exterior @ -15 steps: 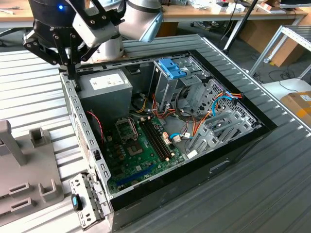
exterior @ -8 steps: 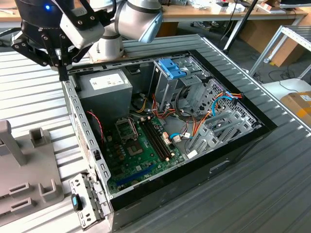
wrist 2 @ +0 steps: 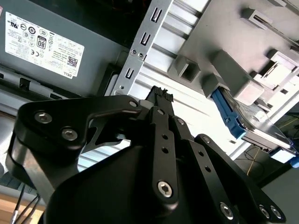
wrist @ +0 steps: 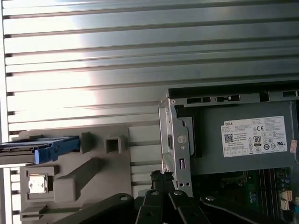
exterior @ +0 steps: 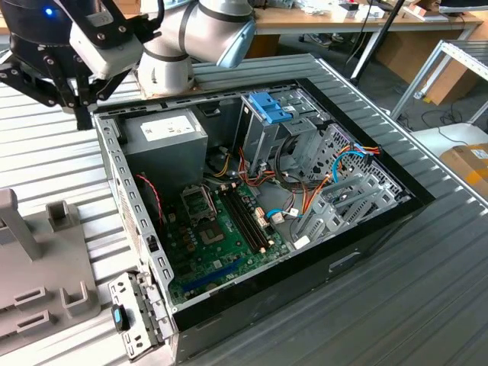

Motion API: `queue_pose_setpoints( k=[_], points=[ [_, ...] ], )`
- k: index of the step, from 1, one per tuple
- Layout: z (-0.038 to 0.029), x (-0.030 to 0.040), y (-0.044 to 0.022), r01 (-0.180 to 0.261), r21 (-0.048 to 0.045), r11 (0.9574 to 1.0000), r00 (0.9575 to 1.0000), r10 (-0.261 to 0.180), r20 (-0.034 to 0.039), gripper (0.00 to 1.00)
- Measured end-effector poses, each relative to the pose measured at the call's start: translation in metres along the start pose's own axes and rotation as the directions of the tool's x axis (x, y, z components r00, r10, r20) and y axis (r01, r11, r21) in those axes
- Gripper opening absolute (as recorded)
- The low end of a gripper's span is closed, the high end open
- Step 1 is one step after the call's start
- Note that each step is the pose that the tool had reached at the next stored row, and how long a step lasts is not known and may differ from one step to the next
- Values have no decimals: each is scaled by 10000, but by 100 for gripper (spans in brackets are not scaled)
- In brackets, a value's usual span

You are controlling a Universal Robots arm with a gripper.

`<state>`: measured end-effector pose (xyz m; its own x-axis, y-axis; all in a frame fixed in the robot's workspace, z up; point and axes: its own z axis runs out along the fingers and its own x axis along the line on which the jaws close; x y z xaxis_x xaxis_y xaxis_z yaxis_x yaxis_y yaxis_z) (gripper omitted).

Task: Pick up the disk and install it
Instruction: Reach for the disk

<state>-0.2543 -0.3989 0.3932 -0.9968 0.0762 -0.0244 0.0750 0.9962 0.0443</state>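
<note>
The gripper [wrist 2: 161,94] – fingertips pressed together, holding nothing – hangs at the open case's [exterior: 114,179] corner; the disk [wrist: 44,148] sits apart, at the grey fixture's [wrist: 93,168] edge.

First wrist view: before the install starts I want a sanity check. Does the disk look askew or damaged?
Nothing stands out. The flat silver-grey disk with blue rails sits straight in the grey plastic holder, in line with its edges and apart from the open grey metal computer case. No damage shows.
</note>
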Motion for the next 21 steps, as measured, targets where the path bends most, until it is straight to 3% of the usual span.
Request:
queue_pose_setpoints(
  k=[3,5,9,15,21],
  points=[
    [-2,51,-4,0,0,10000,10000,0,0,11],
    [-4,139,-10,-1,-1,10000,10000,1,1,11],
    [-7,249,-19,-1,0,10000,10000,1,0,11],
    [-9,338,-25,-1,-1,10000,10000,1,1,11],
    [-13,484,-36,0,0,10000,10000,0,0,11]
  ],
)
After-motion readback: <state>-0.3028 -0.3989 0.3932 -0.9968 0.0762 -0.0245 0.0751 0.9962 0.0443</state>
